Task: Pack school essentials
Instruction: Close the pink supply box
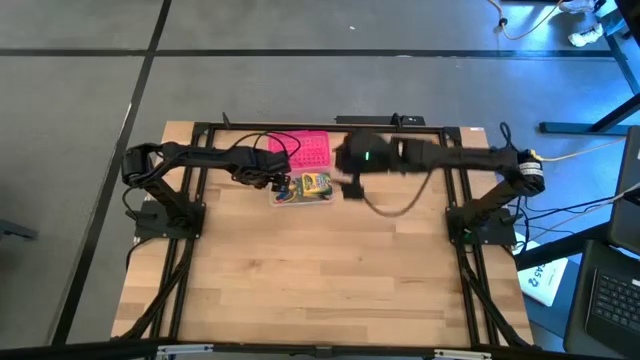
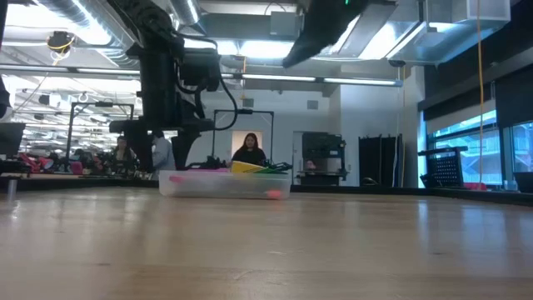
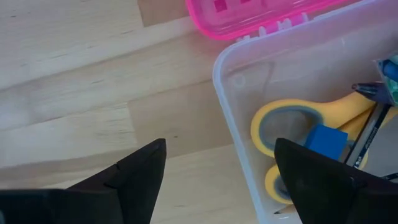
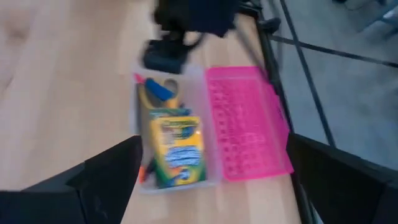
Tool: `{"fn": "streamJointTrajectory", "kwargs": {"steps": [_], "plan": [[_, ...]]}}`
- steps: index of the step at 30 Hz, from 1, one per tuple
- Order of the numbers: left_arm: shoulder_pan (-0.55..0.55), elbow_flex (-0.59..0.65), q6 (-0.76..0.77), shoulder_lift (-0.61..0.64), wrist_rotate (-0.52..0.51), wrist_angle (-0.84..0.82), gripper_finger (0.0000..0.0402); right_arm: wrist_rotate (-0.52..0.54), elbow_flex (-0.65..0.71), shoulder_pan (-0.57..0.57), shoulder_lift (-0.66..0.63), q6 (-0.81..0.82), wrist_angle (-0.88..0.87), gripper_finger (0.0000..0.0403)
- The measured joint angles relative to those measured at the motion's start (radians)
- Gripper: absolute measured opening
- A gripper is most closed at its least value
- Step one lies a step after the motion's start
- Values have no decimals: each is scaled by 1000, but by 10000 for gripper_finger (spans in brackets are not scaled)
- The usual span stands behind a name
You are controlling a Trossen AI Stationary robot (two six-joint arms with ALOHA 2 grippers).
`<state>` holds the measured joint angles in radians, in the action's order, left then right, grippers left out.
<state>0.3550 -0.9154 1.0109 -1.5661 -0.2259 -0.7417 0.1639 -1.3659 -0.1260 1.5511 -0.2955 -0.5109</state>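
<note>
- Lying inside the clear plastic box [image 4: 211,168]: a green-and-yellow cardboard crayon box [image 4: 177,151], flat, printed face up, filling one end of the container.
- Yellow-handled scissors [image 3: 292,134] at the box's other end: grey-lined finger loops, handles running toward the crayon box.
- Small blue block eraser [image 3: 326,143] resting on top of the scissor handles, between the two loops.
- Thin dark pencils [image 3: 367,134] lying across the scissor handles beside the eraser; their far ends are cut off by the frame.
- Clear plastic box: shallow, rectangular, rounded corners, standing on the light wooden table [image 1: 330,270] toward its far edge, roughly midway between the two arm bases.
- Pink perforated plastic lid [image 1: 305,150]: flat on the table, touching the box's far long side.
- Left gripper [image 3: 217,180]: above the table at the scissors end of the box, fingers spread apart with nothing between them; one finger [image 3: 140,171] over bare wood, the other over the box's corner.
- Right gripper [image 4: 211,186]: raised well above the table, just beside the box's crayon end, fingers wide apart and empty.
- Person seen in the low view, in the room beyond the table.
</note>
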Motion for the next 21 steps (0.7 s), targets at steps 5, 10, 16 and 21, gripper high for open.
{"fn": "streamJointTrajectory", "kwargs": {"steps": [5,10,16,21], "plan": [[0,0,1,0,0,2,294,-176,0,-210,28,-25,7,399],[0,0,0,0,0,3,294,-334,0,-331,114,62,9,399],[0,0,0,0,-1,3,294,-341,0,-393,197,142,36,399],[0,0,12,0,-46,4,294,-342,0,-408,235,138,51,399]]}}
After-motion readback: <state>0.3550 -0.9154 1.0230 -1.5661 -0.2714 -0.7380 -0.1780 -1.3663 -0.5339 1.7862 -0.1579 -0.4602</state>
